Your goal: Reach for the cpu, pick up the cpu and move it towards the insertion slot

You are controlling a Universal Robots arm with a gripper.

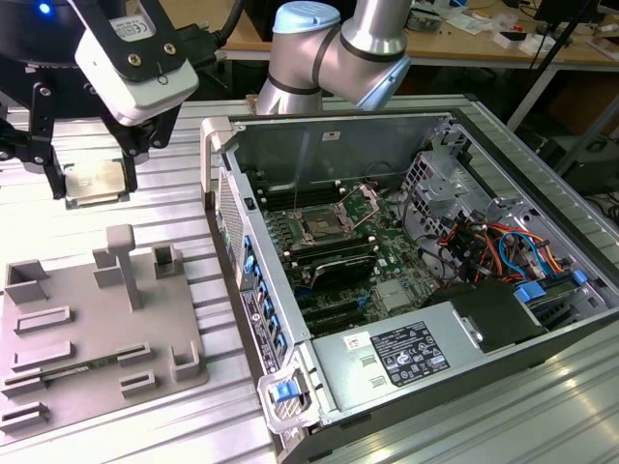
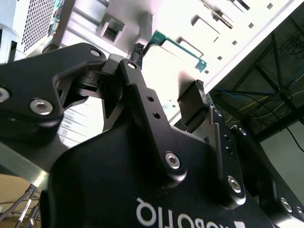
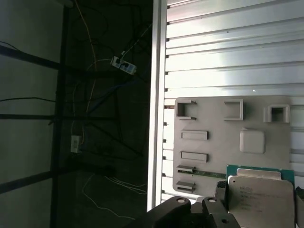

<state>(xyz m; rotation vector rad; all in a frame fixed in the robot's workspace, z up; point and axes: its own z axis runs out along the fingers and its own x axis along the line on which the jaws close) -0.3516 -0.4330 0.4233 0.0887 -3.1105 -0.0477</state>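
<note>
The cpu [image 1: 94,181], a flat silvery square with a thin green rim, hangs in the air above the slatted table at the exterior view's upper left. My gripper [image 1: 89,172] is shut on it, with one black finger on each side. In the second wrist view the cpu [image 2: 176,59] sits between the two fingertips [image 2: 199,89]. The first wrist view shows the cpu [image 3: 261,194] held above the grey fixture tray [image 3: 213,156]. The insertion slot [image 1: 319,229], a shiny metal-framed socket with a dark centre, lies on the motherboard inside the open computer case, well off toward the exterior view's right of the gripper.
The grey fixture tray [image 1: 58,348] with upright posts lies on the table below the gripper. The open computer case [image 1: 406,126] has tall metal walls, cables and a drive cage. The arm's base [image 1: 338,48] stands behind the case. The table edge [image 3: 156,118] drops to dark floor.
</note>
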